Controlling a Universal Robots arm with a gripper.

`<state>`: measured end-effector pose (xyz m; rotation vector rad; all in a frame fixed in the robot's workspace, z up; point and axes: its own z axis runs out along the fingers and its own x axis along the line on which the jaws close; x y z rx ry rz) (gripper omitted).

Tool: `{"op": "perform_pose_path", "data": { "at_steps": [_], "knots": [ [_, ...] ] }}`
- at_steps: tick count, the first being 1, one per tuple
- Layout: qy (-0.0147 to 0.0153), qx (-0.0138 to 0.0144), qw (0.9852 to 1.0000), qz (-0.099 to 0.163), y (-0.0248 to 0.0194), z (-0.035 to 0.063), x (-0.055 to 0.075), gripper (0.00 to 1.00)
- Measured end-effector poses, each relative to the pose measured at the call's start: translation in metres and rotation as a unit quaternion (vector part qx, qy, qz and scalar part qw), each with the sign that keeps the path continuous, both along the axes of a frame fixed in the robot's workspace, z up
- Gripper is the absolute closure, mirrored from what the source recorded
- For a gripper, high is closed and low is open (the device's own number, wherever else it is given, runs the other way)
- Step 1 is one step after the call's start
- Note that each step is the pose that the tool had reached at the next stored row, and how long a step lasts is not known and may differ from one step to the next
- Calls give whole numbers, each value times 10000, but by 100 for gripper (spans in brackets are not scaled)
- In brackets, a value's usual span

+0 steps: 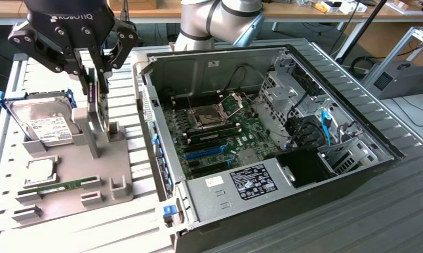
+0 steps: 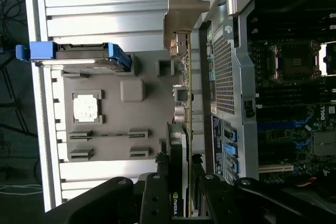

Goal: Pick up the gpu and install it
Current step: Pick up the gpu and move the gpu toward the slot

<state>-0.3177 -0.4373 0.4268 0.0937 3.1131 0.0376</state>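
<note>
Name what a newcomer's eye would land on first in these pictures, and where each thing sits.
The open computer case spreads across the exterior view's middle and right, its motherboard laid bare. Toward that view's upper left, the black gripper is shut on the gpu, holding it on edge over a grey parts holder, with a blue-framed hard drive beside it.

Silver hard drive [image 1: 41,120] propped at a tilt in its blue frame [image 1: 0,97] on the grey holder [image 1: 78,163], square processor chip [image 1: 41,171] flat just beside it, narrow green RAM stick [image 1: 60,186] next along, slatted table [image 1: 127,221] underneath
</note>
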Motion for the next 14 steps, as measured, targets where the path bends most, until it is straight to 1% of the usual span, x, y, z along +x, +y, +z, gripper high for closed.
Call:
{"op": "perform_pose_path", "data": {
  "at_steps": [7, 14],
  "knots": [
    [1, -1, 10000, 1, 0, 8, 16, 73],
    [0, 0, 10000, 1, 0, 51, 68, 73]
  ]
}}
